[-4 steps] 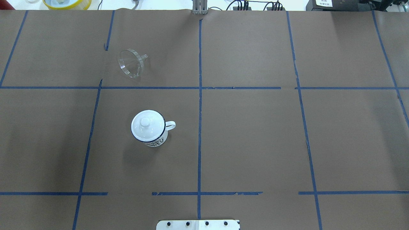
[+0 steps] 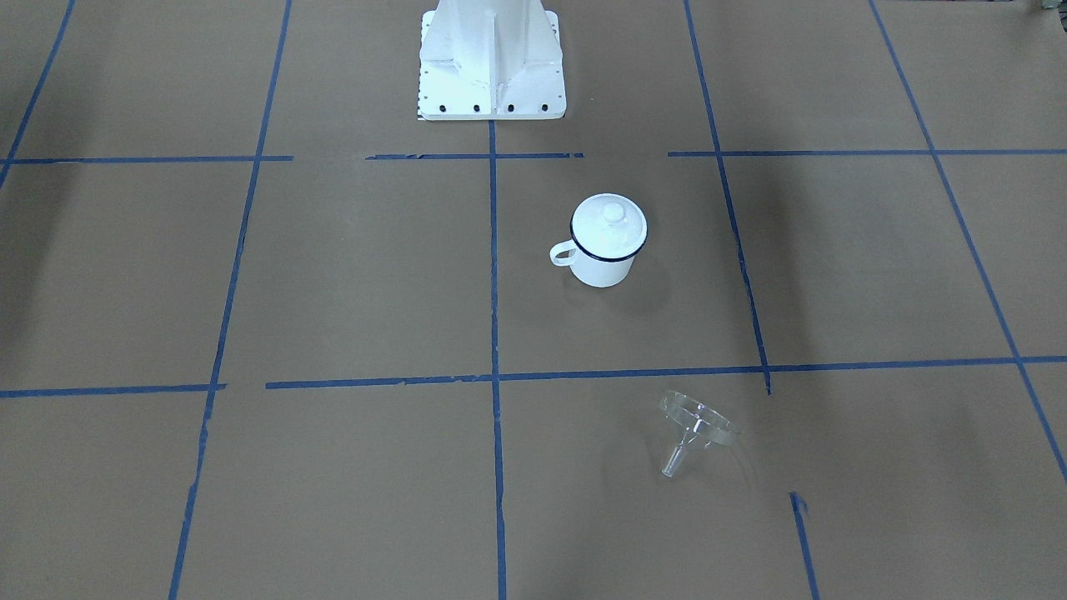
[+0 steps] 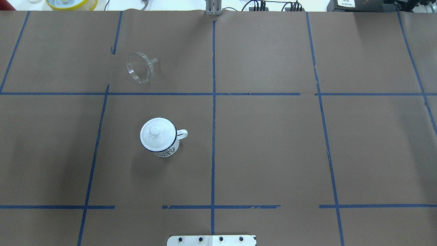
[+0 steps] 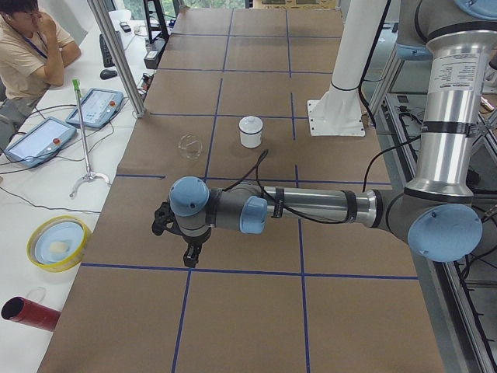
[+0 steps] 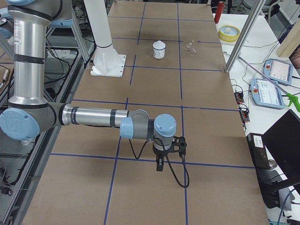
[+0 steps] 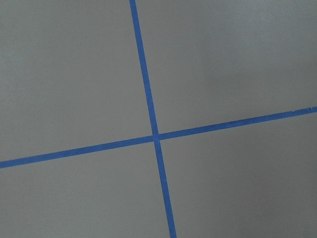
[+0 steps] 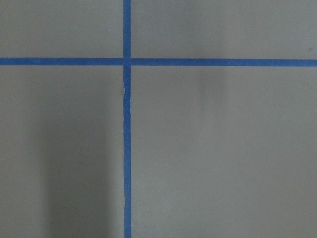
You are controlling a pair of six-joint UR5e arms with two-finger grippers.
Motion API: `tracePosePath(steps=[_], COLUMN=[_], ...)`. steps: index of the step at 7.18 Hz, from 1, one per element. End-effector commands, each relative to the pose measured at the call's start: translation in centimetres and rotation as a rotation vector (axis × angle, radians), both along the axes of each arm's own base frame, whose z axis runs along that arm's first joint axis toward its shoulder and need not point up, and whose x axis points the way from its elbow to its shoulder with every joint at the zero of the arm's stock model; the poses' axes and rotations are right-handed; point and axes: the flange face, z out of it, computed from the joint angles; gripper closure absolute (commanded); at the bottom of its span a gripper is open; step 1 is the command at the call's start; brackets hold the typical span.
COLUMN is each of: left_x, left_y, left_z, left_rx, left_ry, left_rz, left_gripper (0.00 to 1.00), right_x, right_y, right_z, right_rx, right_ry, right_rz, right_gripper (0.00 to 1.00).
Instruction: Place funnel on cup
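The clear funnel [image 3: 140, 67] lies on its side on the brown table cover at the far left, spout toward the middle; it also shows in the front view [image 2: 696, 425]. The white cup [image 3: 167, 150] with a dark blue rim stands upright nearer the robot, handle to the right, with a round white knobbed lid [image 3: 156, 132] on top. The cup also shows in the front view [image 2: 602, 267]. My left gripper [image 4: 189, 259] and right gripper [image 5: 160, 165] hang over bare table at opposite ends, far from both objects. I cannot tell whether either is open or shut.
The white robot base [image 2: 492, 75] stands at the near table edge. A yellow bowl [image 4: 56, 242], a red cylinder [image 4: 27, 313], teach pendants and a seated operator [image 4: 27, 47] are beyond the far side. A metal post [image 4: 116, 54] stands at that edge.
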Motion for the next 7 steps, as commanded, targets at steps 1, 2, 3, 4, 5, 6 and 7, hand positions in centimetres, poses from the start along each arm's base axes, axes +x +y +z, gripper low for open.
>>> tracePosePath(steps=[1,2,3,4,5,6,7], left_x=[-0.1,-0.2,-0.1,0.0,0.1,0.9,2.3], left_y=[1.4,3.4,4.1,4.1,4.3,2.8,0.7], left_z=[0.8,1.2,1.8,1.7,1.8,0.2,-3.2], left_rx=[0.000,-0.003,-0.008,0.014,-0.045,-0.123,-0.214], left_ry=[-0.005,-0.007,-0.003,-0.002,0.001,0.021,0.063], left_rz=[0.001,-0.007,-0.003,-0.005,-0.056,-0.141,-0.270], left_gripper=[0.00,0.00,0.00,0.00,0.00,0.00,0.00], right_x=[0.0,0.0,0.0,0.0,0.0,0.0,0.0], right_y=[0.0,0.0,0.0,0.0,0.0,0.0,0.0], right_z=[0.0,0.0,0.1,0.0,0.1,0.1,0.0], right_rx=[0.000,0.000,-0.001,0.000,-0.001,-0.001,0.000], right_ry=[0.000,0.000,0.000,0.000,0.000,0.000,0.000], right_rz=[0.000,0.000,0.000,0.000,0.000,0.000,0.000], right_gripper=[0.00,0.00,0.00,0.00,0.00,0.00,0.00])
